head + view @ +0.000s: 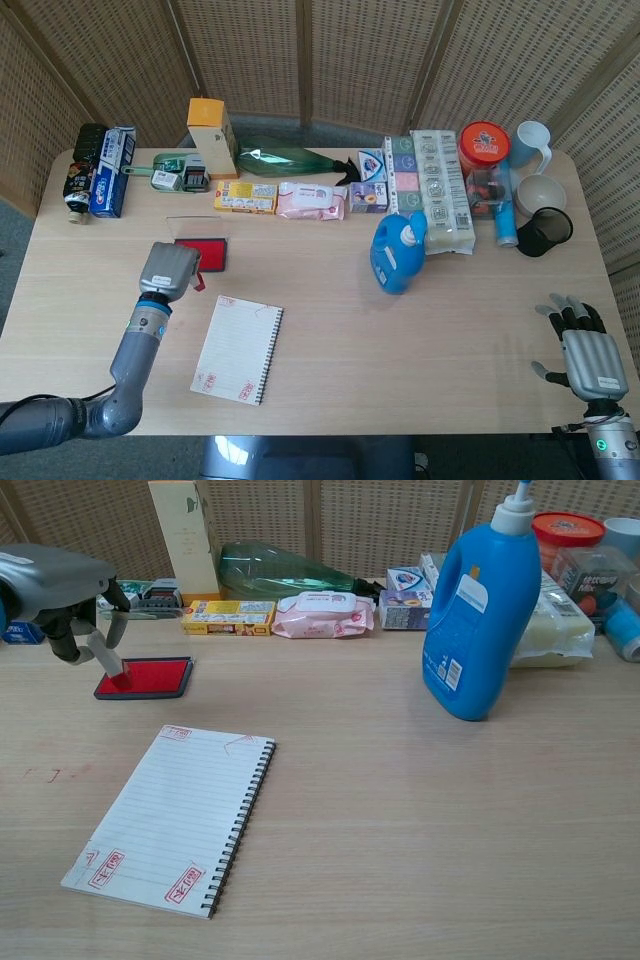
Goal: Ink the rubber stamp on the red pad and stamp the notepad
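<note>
On the left side of the tabletop (pixel 330 330), we see the left robot hand (pixel 170 268) holding the rubber stamp (pixel 108 657) pinched in its fingers, the stamp tilted and its red lower end raised just in front of the red pad (pixel 148 677), clear of the ink. The pad lies flat, just behind the notepad (pixel 170 815). The notepad is spiral-bound along its right edge, lined, and lies at a slant. It carries red stamp marks: two near its front edge, and fainter ones at its far corners.

At the right front corner, the right robot hand (pixel 585 345) rests palm down with its fingers spread apart, holding nothing; only the head view shows it.

Well apart from both, a blue detergent bottle (pixel 480 610) stands upright toward the middle right. Along the back edge runs a row of goods: a tall yellow box (pixel 212 135), a green bottle (pixel 285 160) lying on its side, a pink wipes pack (pixel 312 200) and a white mug (pixel 533 145).
</note>
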Controlling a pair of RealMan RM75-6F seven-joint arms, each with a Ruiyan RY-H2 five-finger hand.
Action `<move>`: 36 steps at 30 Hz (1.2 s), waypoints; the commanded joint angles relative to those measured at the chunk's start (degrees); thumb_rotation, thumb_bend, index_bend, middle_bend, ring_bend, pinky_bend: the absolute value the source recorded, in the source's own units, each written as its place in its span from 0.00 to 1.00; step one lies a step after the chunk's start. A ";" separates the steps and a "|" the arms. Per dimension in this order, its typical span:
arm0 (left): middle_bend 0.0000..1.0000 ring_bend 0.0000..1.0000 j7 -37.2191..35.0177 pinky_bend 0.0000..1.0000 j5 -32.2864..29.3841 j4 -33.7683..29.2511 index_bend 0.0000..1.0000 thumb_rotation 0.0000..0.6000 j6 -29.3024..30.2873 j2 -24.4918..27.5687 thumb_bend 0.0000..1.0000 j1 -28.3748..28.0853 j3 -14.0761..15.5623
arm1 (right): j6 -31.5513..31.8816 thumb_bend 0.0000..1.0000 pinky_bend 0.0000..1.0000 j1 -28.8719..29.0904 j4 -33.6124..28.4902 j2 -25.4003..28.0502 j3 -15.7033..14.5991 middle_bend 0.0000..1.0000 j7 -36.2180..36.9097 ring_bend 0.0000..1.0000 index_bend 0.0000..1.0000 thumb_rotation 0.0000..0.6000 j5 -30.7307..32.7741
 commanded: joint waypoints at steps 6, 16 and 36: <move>1.00 1.00 3.20 1.00 9.75 -5.23 0.62 1.00 3.92 1.19 0.37 1.95 7.26 | 0.09 0.06 0.08 0.01 -0.13 0.06 -0.13 0.12 -0.06 0.10 0.21 1.00 -0.36; 1.00 1.00 5.51 1.00 13.31 -3.50 0.63 1.00 5.17 -1.77 0.36 2.99 10.07 | 0.46 0.06 0.08 -0.14 -0.43 0.49 -0.07 0.12 0.41 0.10 0.21 1.00 -0.55; 1.00 1.00 6.94 1.00 21.22 -0.32 0.63 1.00 2.88 -8.49 0.36 4.73 13.54 | 0.37 0.06 0.08 -0.14 -0.70 0.61 -0.15 0.12 0.32 0.10 0.21 1.00 -0.55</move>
